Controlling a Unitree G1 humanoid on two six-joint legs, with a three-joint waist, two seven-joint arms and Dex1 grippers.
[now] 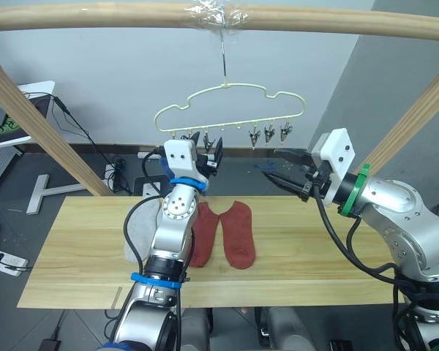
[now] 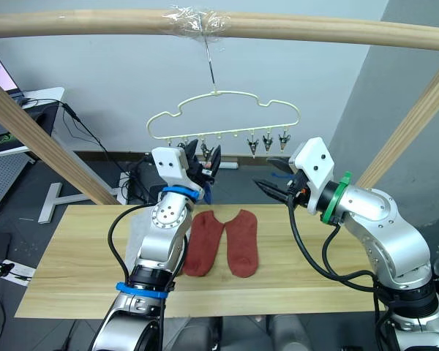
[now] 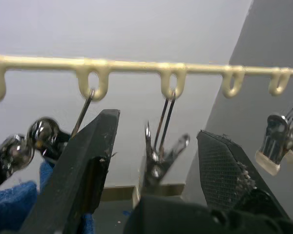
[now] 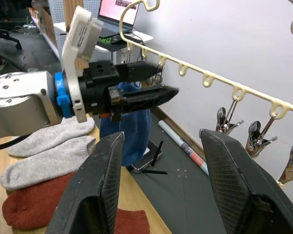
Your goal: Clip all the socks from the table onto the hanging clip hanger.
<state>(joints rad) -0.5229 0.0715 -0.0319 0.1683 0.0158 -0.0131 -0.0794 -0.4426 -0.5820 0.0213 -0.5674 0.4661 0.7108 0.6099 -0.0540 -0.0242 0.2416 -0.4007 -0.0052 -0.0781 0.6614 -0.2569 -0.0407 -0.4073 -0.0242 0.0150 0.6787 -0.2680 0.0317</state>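
Note:
The cream clip hanger [image 1: 227, 91] hangs from the wooden pole, its metal clips [image 1: 267, 134] in a row underneath. My left gripper [image 3: 158, 126] is raised to the left clips and is open, with one clip [image 3: 158, 156] between its fingers and not squeezed. Blue sock fabric [image 4: 132, 122] hangs just beside it, under the left clips. Two rust red socks [image 1: 238, 234] lie side by side on the table [image 1: 314, 248]. Light grey socks [image 4: 44, 146] lie to their left, partly hidden behind my left arm. My right gripper [image 1: 282, 172] hovers open and empty to the right, below the hanger.
The thick wooden frame [image 1: 314, 22] has slanting poles at both sides of the table. A desk with a laptop [image 1: 7, 117] stands at the far left, and cables run over the floor behind the table.

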